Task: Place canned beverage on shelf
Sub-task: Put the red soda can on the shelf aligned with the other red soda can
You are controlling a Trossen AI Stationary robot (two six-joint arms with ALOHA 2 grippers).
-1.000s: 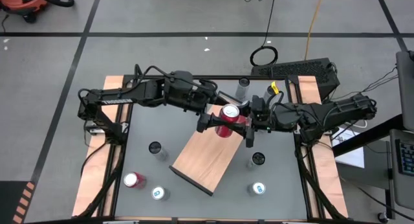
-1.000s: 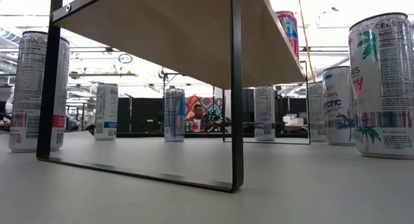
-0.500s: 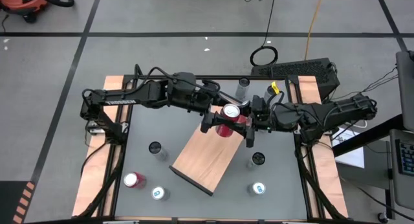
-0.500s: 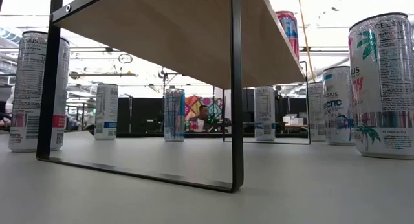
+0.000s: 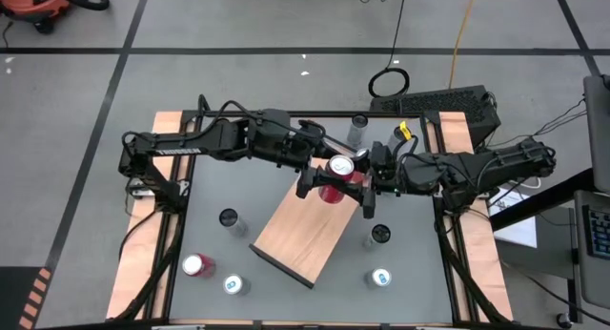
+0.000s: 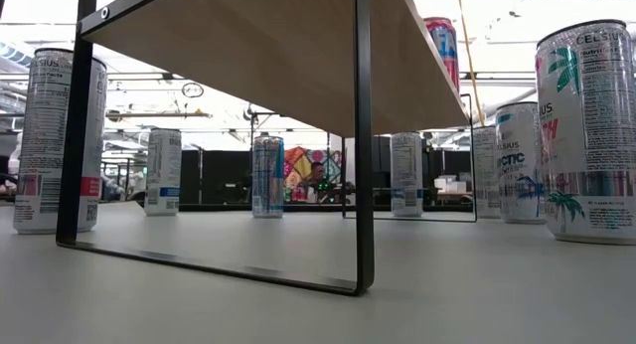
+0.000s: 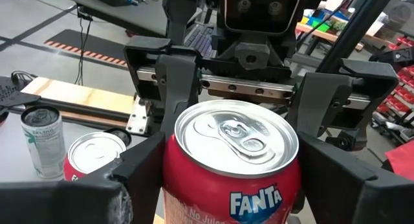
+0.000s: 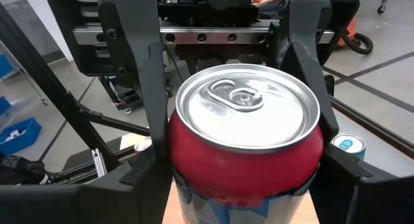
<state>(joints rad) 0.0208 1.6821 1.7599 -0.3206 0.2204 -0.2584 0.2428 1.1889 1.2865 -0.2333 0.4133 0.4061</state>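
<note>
A red Fanta can (image 5: pixel 332 183) stands upright over the far end of the shelf (image 5: pixel 300 237), a light-brown board with black end frames. In the low view the can (image 6: pixel 442 46) shows above the board (image 6: pixel 278 56). My right gripper (image 5: pixel 358 185) comes from the right and is shut on the can. My left gripper (image 5: pixel 315 183) comes from the left, shut on the can too. Its fingers stand close on either side of the same can (image 7: pixel 233 185). My right gripper pinches the can's side walls (image 8: pixel 178 156) between its two fingers, below the rim. The fingers lie level and come from the table's right. The can is upright; its base is hidden, so I cannot tell whether it rests on the shelf. My left gripper's fingers (image 7: pixel 139 179) lie level beside the can's walls, coming from the table's left. They touch it.
Several other cans stand on the grey tabletop: a grey one (image 5: pixel 357 130) at the far edge, a dark-topped one (image 5: pixel 227 218) at the left, a red (image 5: pixel 195 265) and a white one (image 5: pixel 233 285) near left, two more (image 5: pixel 379 237) at the near right.
My left gripper has gone a little toward the table's right edge, closer around the can. The can and my right gripper have kept still.
</note>
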